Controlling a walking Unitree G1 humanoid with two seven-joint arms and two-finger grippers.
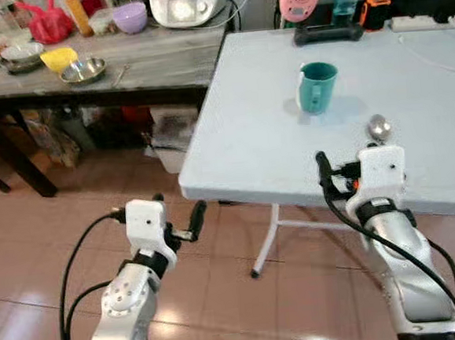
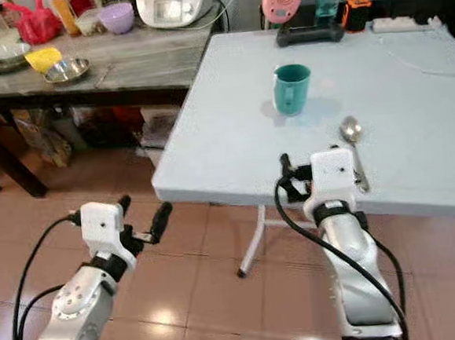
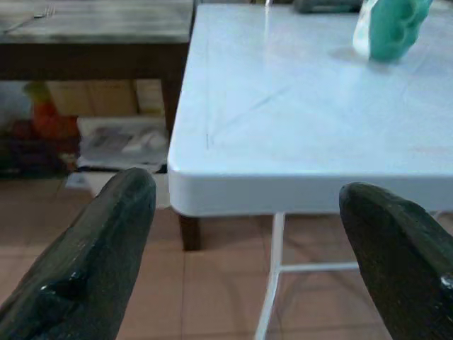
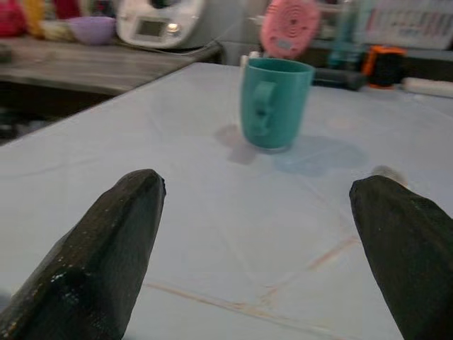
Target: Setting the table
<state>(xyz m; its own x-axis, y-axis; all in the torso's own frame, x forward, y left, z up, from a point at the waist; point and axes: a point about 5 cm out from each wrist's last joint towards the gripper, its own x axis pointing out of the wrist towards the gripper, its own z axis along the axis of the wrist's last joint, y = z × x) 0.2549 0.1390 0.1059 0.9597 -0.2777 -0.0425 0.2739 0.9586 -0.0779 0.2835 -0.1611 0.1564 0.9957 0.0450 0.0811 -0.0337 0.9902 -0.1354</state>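
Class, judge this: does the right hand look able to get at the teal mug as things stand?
Probably yes. The right hand is open over the white table, facing the teal mug, with bare tabletop between them.

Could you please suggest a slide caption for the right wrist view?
Open right gripper hovering over the pale blue table, facing an upright teal ceramic mug.

A teal ceramic mug (image 1: pixel 317 86) stands at upper centre on the pale blue-white plastic tabletop (image 1: pixel 256 136); a shiny silver metal spoon (image 2: pixel 353 149) lies right of centre. Upper left, a yellow plastic bowl (image 1: pixel 59 58), a lilac bowl (image 1: pixel 129 17) and a red bag (image 1: pixel 45 24) crowd the grey wood-grain counter (image 1: pixel 164 61). Terracotta tiled floor (image 1: pixel 29 256) below.
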